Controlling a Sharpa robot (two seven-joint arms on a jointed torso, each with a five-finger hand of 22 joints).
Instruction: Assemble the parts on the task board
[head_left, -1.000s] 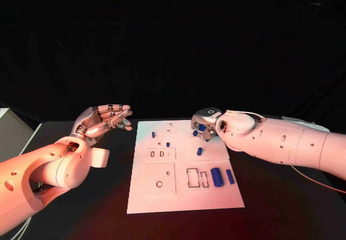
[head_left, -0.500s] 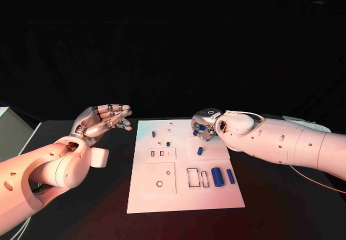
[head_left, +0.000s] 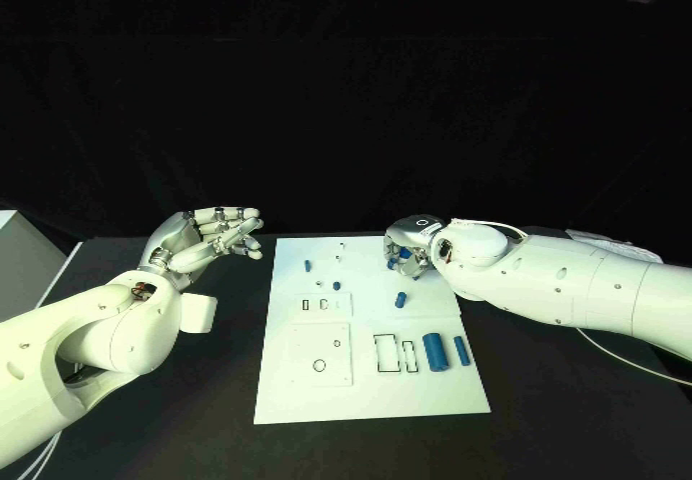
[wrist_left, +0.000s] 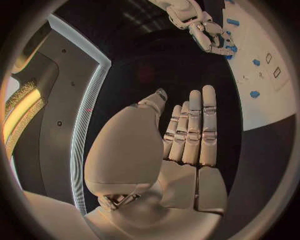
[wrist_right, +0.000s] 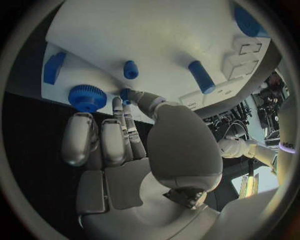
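I see the right hand (head_left: 405, 252) low over the far right corner of the task board (head_left: 368, 395), thumb and a fingertip pinching a small blue part (wrist_right: 125, 94) there. Left hand (head_left: 206, 240) hangs open, fingers straight, over the bench (head_left: 173, 420) left of the board.

Right hand (head_left: 408, 250) hides the part (wrist_right: 125, 94) it touches (grip unclear).

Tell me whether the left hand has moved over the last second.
No. The left hand hovers open off the task board's left edge, at the same spot relative to the board's far left corner as before.
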